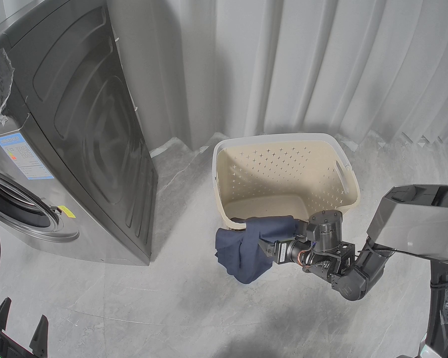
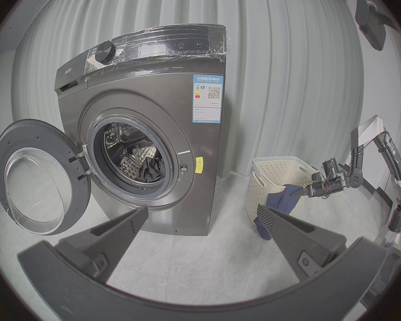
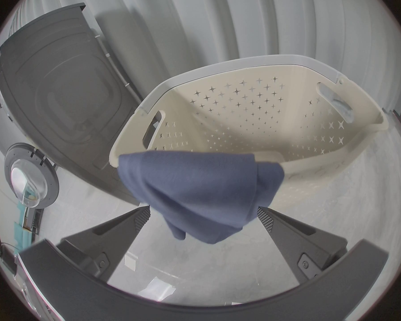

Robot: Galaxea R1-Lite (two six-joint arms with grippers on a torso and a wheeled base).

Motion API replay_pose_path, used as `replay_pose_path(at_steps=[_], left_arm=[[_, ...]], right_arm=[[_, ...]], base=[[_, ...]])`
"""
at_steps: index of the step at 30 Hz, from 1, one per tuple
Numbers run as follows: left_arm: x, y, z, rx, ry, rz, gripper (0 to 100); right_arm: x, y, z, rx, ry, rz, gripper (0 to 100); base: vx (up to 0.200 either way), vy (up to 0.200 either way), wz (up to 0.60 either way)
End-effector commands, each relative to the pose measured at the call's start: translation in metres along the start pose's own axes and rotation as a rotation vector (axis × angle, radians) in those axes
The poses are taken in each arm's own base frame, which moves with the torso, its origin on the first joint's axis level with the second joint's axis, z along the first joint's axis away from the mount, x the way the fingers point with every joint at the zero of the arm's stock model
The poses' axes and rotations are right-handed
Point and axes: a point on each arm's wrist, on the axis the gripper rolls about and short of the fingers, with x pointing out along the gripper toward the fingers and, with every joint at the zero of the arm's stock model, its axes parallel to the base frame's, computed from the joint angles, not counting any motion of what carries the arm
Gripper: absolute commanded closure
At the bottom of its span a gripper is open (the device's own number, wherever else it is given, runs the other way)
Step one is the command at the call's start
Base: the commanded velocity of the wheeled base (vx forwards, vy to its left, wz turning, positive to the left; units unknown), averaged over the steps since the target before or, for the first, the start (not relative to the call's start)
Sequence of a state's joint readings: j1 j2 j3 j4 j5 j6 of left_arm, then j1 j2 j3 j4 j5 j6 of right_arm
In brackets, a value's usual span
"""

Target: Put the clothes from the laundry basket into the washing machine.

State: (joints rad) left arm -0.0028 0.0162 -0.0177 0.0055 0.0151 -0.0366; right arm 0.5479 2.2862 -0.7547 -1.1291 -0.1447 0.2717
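- One dark garment (image 2: 149,169) is already lying inside the drum of the washing machine (image 2: 165,90), and its door (image 2: 35,174) is standing swung wide open.
- One navy cloth (image 1: 244,249) is hanging over the near rim of the laundry basket (image 1: 283,137), most of it drooping down the outer wall toward the floor.
- Since the basket's bottom is showing bare, I am judging this to be the last piece left to move.
- At that near rim the right gripper (image 1: 261,248) is sitting with its fingers spread wide on either side of the cloth, not yet pinching it.
- Facing the open drum and well apart from it, the left gripper (image 2: 200,215) is hanging with fingers wide and carrying nothing.
- Grasping the cloth and carrying it to the drum are probably still waiting.
- On the machine's front, a blue-and-white label (image 2: 208,98) is sitting at the upper right corner, with a small yellow sticker (image 2: 199,165) beside the door opening. Their fine print is too small to make out.
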Motion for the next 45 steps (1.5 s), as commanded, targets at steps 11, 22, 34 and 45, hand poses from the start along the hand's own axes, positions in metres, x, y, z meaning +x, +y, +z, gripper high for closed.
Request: replay_pose_path(at_steps=[11, 22, 34, 45], left_arm=[[0.0, 0.0, -0.004, 0.0, 0.005, 0.0, 0], [0.0, 0.0, -0.004, 0.0, 0.005, 0.0, 0], [0.0, 0.0, -0.004, 0.006, 0.004, -0.001, 0], [0.0, 0.0, -0.004, 0.021, 0.004, -0.006, 0]], right_arm=[[0.037, 0.006, 0.009, 0.007, -0.097, 0.037, 100], [-0.008, 0.022, 0.027, 0.013, -0.124, 0.111, 100], [-0.12, 0.042, 0.085, 0.039, -0.303, 0.245, 100], [-0.201, 0.039, 0.112, 0.038, -0.457, 0.367, 100]], base=[[0.0, 0.0, 0.0], [0.0, 0.0, 0.0], [0.0, 0.0, 0.0], [0.0, 0.0, 0.0]])
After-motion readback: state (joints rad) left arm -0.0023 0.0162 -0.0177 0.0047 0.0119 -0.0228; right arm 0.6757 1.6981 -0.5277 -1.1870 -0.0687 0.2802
